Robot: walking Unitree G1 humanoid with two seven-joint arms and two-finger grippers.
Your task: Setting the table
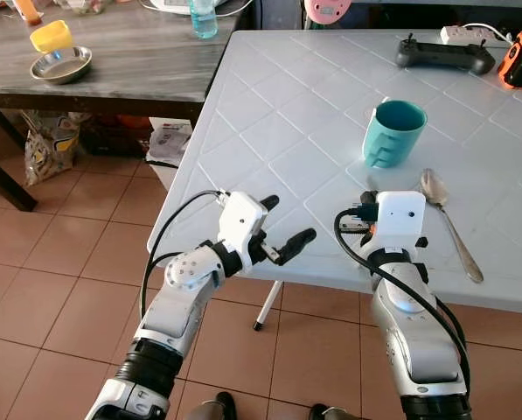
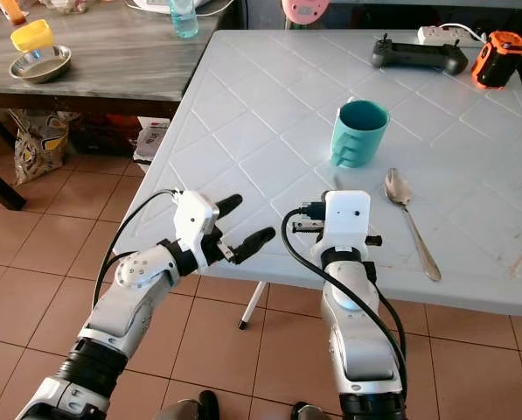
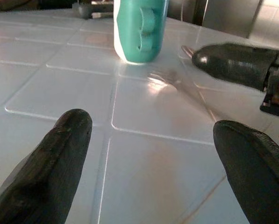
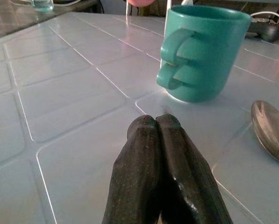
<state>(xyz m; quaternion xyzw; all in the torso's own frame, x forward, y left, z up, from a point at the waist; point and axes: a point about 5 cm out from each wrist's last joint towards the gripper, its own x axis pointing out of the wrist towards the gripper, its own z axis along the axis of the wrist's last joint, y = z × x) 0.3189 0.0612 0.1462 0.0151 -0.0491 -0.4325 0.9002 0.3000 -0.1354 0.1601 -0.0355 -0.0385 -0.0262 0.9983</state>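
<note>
1. The room had a terracotta tiled floor [image 1: 59,280], and a white plastic table [image 1: 269,114] with a diamond pattern stood beside a grey wooden table [image 1: 147,61] at about ten o'clock.
2. On the white table a teal mug [image 1: 393,132] stood upright, handle toward the robot, and a metal spoon [image 1: 444,219] lay just beside it at about four o'clock from the mug, bowl end toward the mug.
3. The right gripper [image 4: 165,140] hovered low over the near edge of the table, its two black fingers pressed together on nothing, the mug at twelve o'clock ahead.
4. The left gripper [image 1: 282,232] hung at the table's near edge, fingers spread wide and empty.
5. A black controller [image 1: 444,54] and an orange device [image 1: 521,59] sat at the far side.
6. I judged the risk plain: with its fingers pressed together, a push forward by the right gripper could knock the mug over or nudge the spoon off line.
</note>
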